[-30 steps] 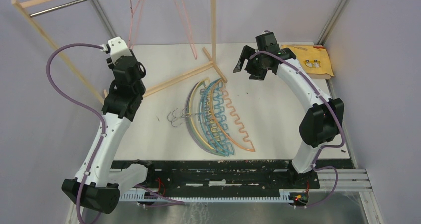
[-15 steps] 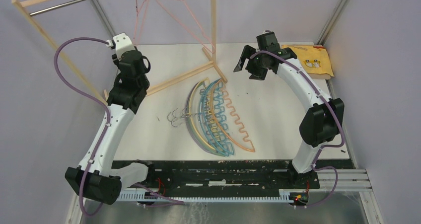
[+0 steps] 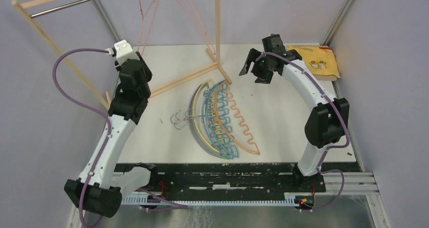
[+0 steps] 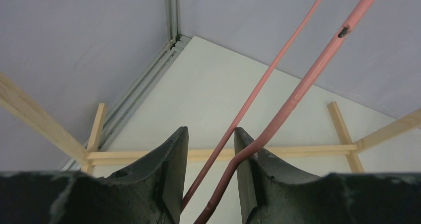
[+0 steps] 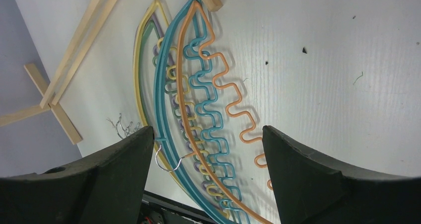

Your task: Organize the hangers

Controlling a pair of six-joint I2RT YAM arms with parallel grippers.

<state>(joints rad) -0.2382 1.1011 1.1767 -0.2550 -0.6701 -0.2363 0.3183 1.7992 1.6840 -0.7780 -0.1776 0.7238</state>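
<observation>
A pink hanger [image 3: 146, 23] hangs from above at the back, near the rack post. My left gripper [image 3: 129, 56] is raised at the lower end of another pink hanger, further left. In the left wrist view the jaws [image 4: 211, 132] stand a little apart, and two pink bars [image 4: 298, 92] pass between them; the thicker bar rests against the right finger. Several pastel hangers [image 3: 220, 117] lie stacked at the table's middle, the orange one [image 3: 243, 127] outermost. My right gripper [image 3: 254, 71] is open and empty, hovering behind the pile. Its view [image 5: 207, 129] shows the teal hanger [image 5: 166, 85] and the orange hanger [image 5: 218, 80] below.
The light wooden rack frame [image 3: 60, 41] with its metal rod [image 3: 76, 3] stands at the back left. Its upright post [image 3: 217, 20] and floor bar [image 3: 182, 80] reach the pile's top. A yellow padded envelope lies at the back right.
My left arm shifted slightly right and back, and the pink hangers swung and turned with it. My right arm has barely moved.
</observation>
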